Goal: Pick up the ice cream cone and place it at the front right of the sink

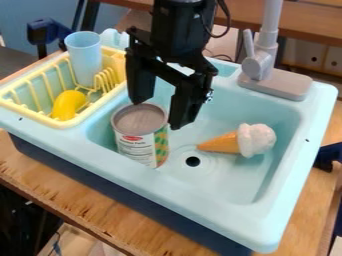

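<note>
The black gripper [159,114] hangs over the left part of the light blue sink [267,205], its two fingers spread apart. Below it, a can [138,142] with a grey top and a white, red and green label stands upright in the sink. One fingertip overlaps the can's back rim in view, and the other is beside its right rim; whether either touches cannot be told. To the right, a toy ice cream cone [254,140] with a white scoop lies on the sink floor near the drain.
At the left, a yellow dish rack [67,122] holds a light blue cup [85,57] and a yellow object [67,104]. A grey faucet [275,82] rises from the sink's back edge. The sink unit rests on a wooden table [73,202].
</note>
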